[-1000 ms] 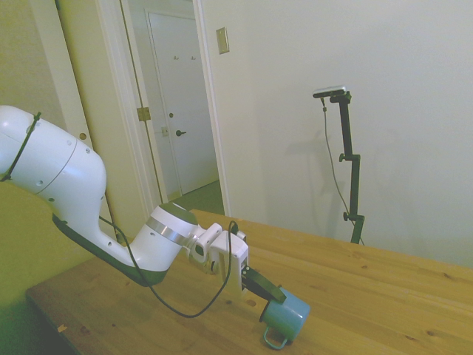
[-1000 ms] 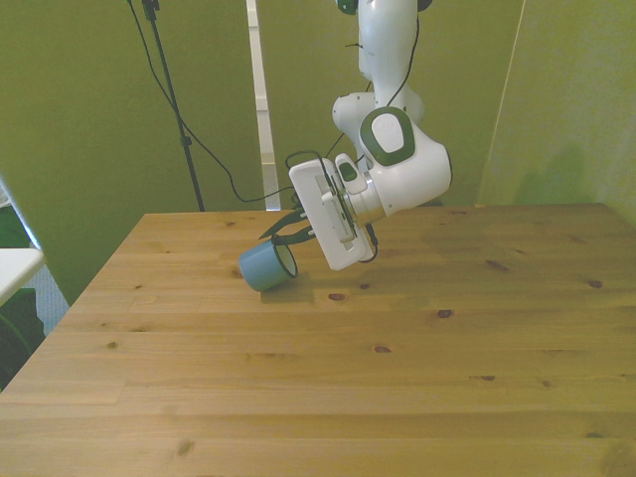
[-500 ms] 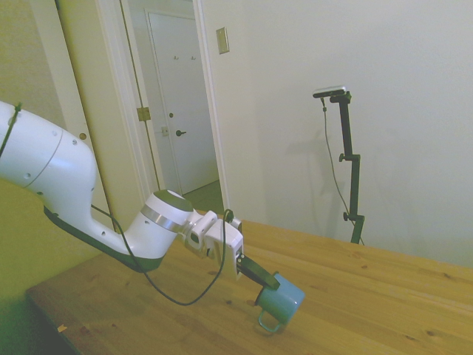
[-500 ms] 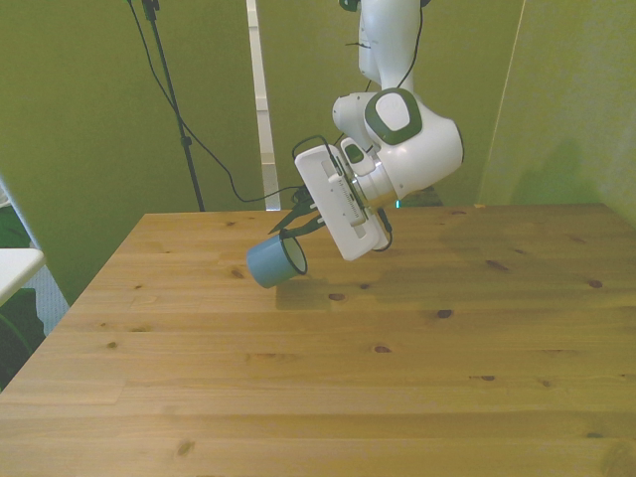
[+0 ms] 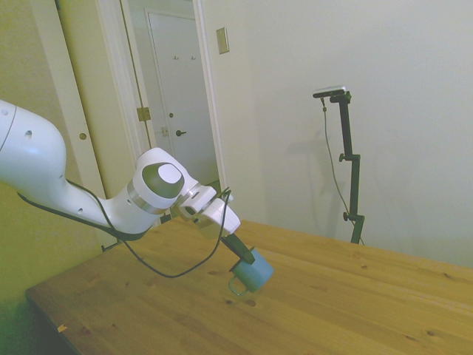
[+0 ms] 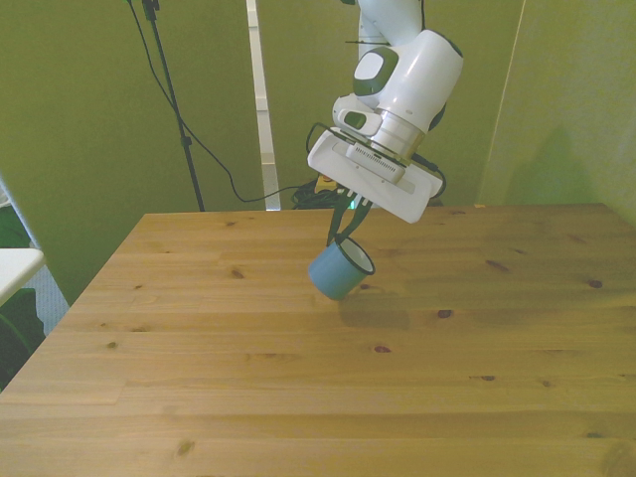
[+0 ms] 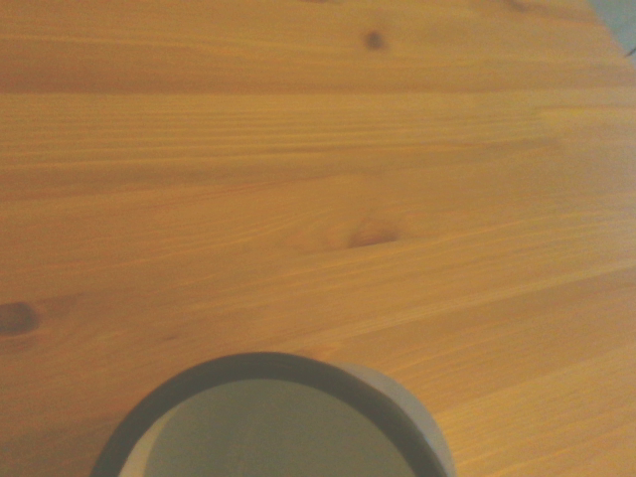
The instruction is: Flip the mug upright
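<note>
Mug (image 6: 338, 269) held off table (image 6: 298, 397), tilted, mouth toward 1 o'clock | gripper (image 6: 347, 229) clamped on its rim | no legible writing

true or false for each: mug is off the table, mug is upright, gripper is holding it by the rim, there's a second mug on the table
1. The mug is off the table. True: it hangs in the air with its shadow on the wood below.
2. The mug is upright. False: it is tilted, with its mouth angled up toward the front view's right.
3. The gripper holds it by the rim. True: the dark fingers close on the rim's edge.
4. A second mug stands on the table. False: only this one mug is visible.
</note>
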Controlling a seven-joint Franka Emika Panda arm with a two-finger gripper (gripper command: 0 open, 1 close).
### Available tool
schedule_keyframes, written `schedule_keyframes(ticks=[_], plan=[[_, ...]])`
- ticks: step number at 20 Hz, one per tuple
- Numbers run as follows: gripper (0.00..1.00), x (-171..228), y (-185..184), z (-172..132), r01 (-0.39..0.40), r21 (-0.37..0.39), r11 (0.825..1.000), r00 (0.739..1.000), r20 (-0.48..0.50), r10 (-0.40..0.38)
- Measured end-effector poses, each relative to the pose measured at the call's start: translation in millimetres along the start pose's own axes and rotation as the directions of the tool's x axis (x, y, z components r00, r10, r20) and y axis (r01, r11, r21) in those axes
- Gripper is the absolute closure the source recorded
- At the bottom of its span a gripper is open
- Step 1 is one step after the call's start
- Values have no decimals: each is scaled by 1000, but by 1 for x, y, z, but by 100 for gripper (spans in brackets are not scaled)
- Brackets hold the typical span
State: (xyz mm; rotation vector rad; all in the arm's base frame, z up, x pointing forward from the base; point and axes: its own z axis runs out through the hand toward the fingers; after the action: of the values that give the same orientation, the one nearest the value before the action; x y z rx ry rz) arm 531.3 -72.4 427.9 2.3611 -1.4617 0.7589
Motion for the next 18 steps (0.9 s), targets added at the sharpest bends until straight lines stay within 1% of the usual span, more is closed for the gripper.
schedule_keyframes(ticks=[3, 6, 8, 11, 16, 18], plan=[[100, -7, -8, 14, 8, 42, 999, 996, 87, -12], [100, -1, -17, 21, 4, 98, 995, 988, 155, -19], [100, 2, -21, 22, 3, 135, 991, 978, 206, -31], [100, 4, -24, 27, 6, 176, 984, 957, 285, -57], [100, 4, -27, 39, 10, 204, 979, 925, 370, -86], [100, 5, -28, 42, 13, 200, 980, 921, 380, -90]])
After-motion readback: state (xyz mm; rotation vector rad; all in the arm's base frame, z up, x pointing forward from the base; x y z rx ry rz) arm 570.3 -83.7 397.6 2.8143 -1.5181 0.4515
